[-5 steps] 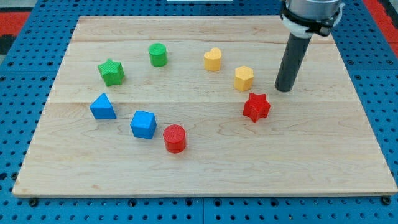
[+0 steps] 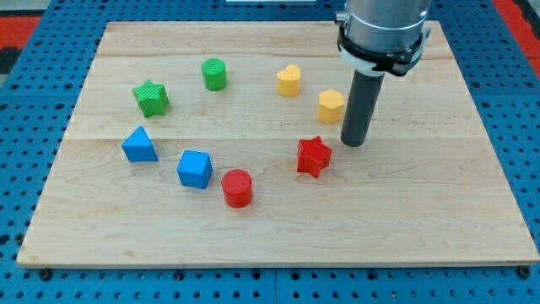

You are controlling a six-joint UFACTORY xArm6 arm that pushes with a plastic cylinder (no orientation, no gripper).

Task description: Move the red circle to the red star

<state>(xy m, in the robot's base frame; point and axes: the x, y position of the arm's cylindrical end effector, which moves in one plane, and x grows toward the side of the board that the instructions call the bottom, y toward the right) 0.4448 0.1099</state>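
Board: a pale wooden board [image 2: 278, 228] with visible grain and plank seams lies flat and fills most of the view.
Surroundings: a blue pegboard [image 2: 34, 101] with rows of small holes shows on all sides of the board; red patches sit at the view's top corners.
My tip: my tip [image 2: 353, 143] rests on the board, just right of and above the red star [image 2: 313, 156], close to it, and just below and right of the yellow hexagon block [image 2: 331, 105]. The rod has no fingers, so there is nothing to open or close.
Red circle: the red circle [image 2: 237, 187] stands toward the view's bottom, left of the red star and apart from it, just right of the blue cube [image 2: 195, 168].
Other blocks: a blue triangle [image 2: 139, 145], a green star [image 2: 151, 98], a green cylinder [image 2: 214, 74] and a yellow heart [image 2: 288, 81] curve around the view's left and top.
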